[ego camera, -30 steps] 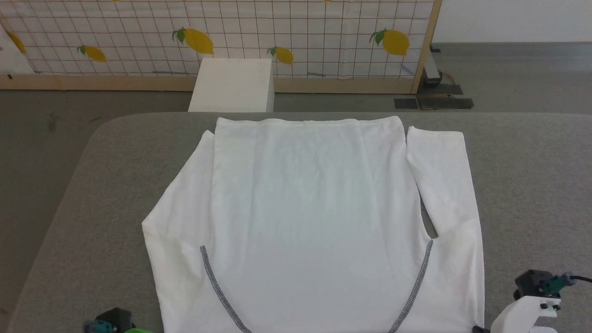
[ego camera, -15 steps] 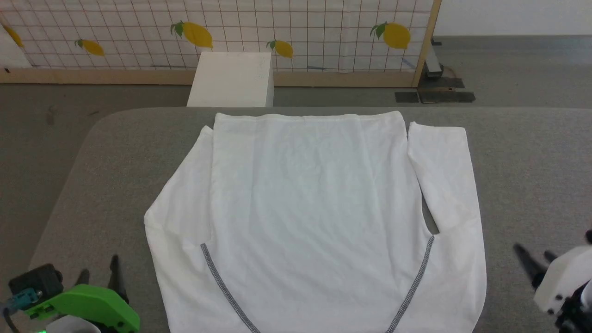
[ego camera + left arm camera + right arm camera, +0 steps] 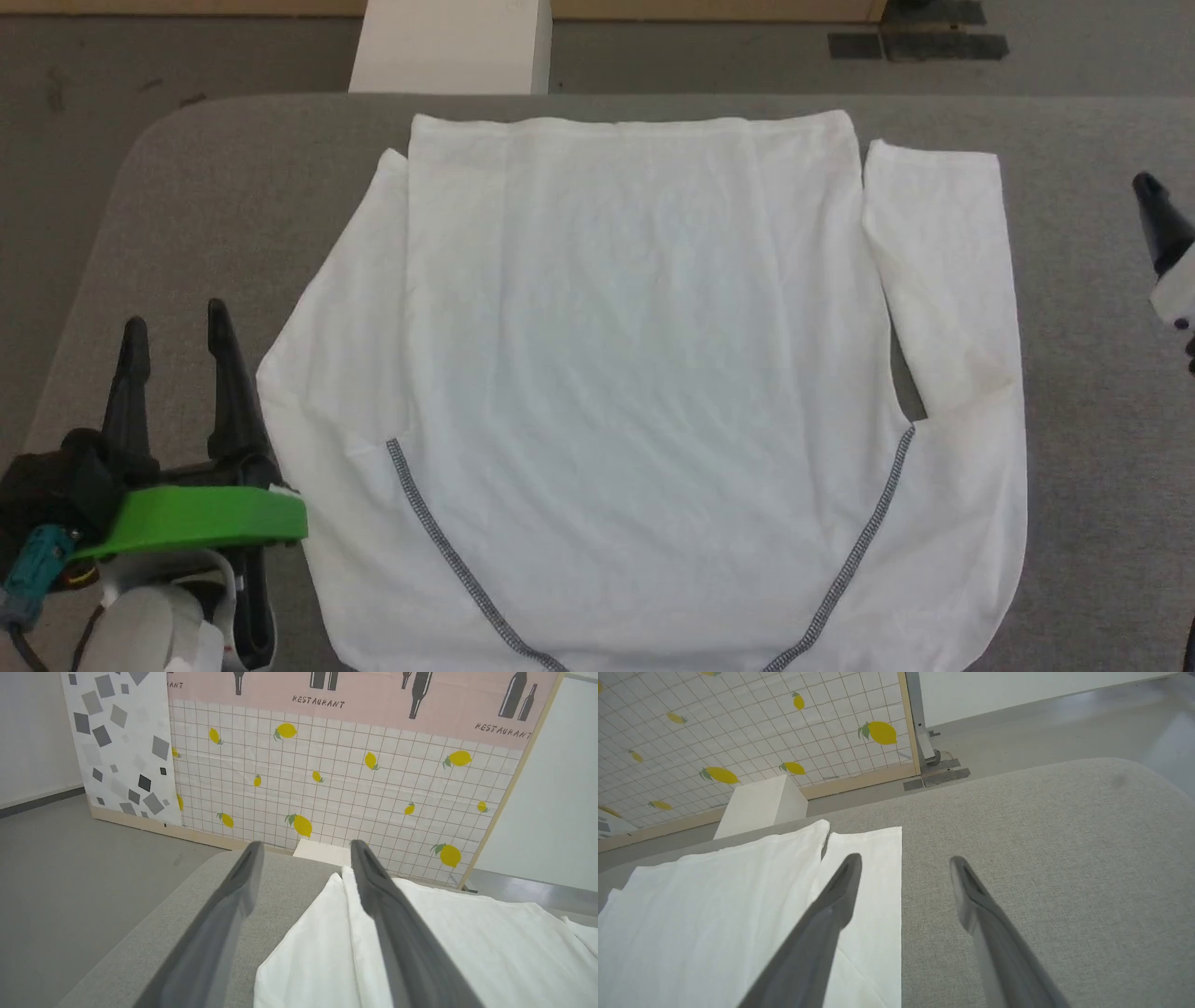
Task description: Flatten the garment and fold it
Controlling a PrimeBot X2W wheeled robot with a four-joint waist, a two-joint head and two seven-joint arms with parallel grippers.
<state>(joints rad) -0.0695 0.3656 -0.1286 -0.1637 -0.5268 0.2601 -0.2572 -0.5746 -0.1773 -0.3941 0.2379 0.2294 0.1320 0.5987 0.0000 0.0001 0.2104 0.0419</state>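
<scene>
Garment (image 3: 635,373) lies flat, centre frame, on grey tabletop (image 3: 1102,467), sleeves alongside body; I judge it ready for folding. My left tool (image 3: 175,315), lower left, gapes wide, empty, beside sleeve. Right tool (image 3: 905,859) likewise wide, empty, raised clear of opposite sleeve, out to its right, still moving.

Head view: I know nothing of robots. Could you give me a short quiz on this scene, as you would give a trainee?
1. True or false: the large white long-sleeved shirt of thin fabric lies spread out on the grey cloth-covered table.
2. The left gripper's two long dark fingers are: A) shut on a sleeve; B) open, beside the shirt; C) open, resting on the shirt's middle.
3. What colour is the zigzag stitching on the shirt?
Key: 1 true; 2 B; 3 dark grey.
</scene>
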